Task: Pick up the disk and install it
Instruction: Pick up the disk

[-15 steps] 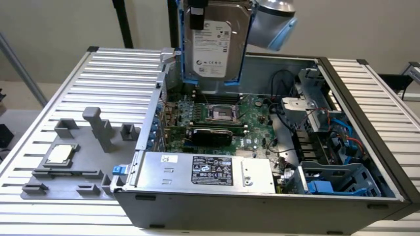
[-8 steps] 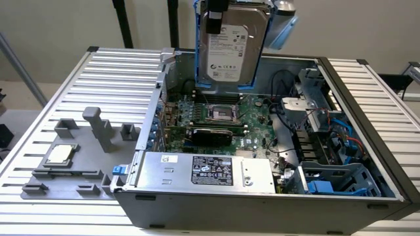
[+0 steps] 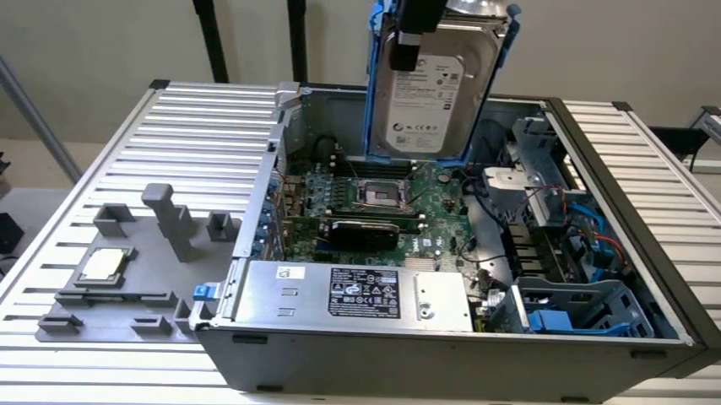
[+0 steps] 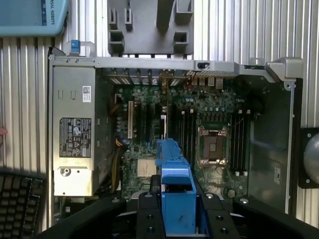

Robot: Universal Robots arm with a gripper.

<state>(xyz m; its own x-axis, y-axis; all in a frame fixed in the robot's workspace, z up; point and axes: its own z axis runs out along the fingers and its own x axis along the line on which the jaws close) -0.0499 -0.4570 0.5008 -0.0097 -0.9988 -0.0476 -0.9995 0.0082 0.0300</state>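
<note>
— Where is the disk (image 3: 434, 89)?
— Exterior view: upright above the open computer case (image 3: 451, 359), the tool (image 3: 420, 29) clamped on its top. Wrist view: its blue frame (image 4: 174, 184) over the motherboard (image 4: 209, 114).

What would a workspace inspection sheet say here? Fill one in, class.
Surface: ribbed metal table bearing an open computer case.
Job's things: disk in its blue frame, upright in the air above the case.
Clutter: grey fixture holding a small silver chip.
Grippers: gripper shut on the disk's upper end.
Cables: blue cables inside the case, exterior view's right.
Surroundings: black poles behind; a black keyboard.
</note>
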